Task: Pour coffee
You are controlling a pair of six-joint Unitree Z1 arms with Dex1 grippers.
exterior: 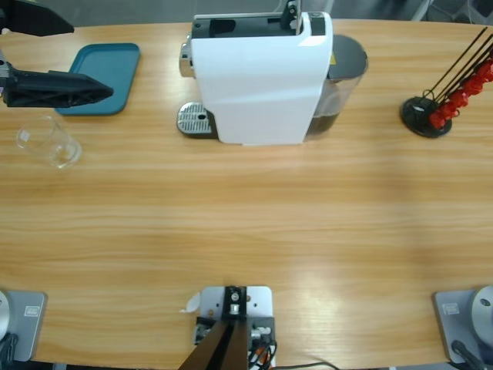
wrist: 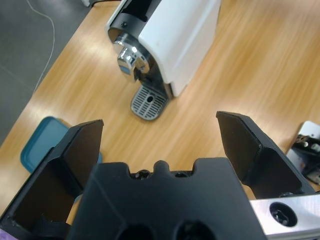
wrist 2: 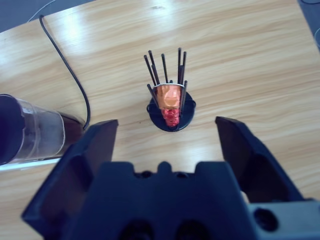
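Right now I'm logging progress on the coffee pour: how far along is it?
Nothing looks done. The clear glass sits empty on the table, away from the coffee machine, whose drip tray is bare. In hand: nothing; the left end effector and right end effector are both open, the right facing the capsule rack. Everything remains, no coffee visible.

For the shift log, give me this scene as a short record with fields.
Machine: white coffee machine at the table's far edge, grey drip tray bare
Glass: clear glass looks empty, standing apart from the machine, near the teal tray
Coffee: none visible
Capsules: red capsules on a black wire rack
Left gripper: open, holding nothing, facing the machine
Right gripper: open, holding nothing, facing the rack
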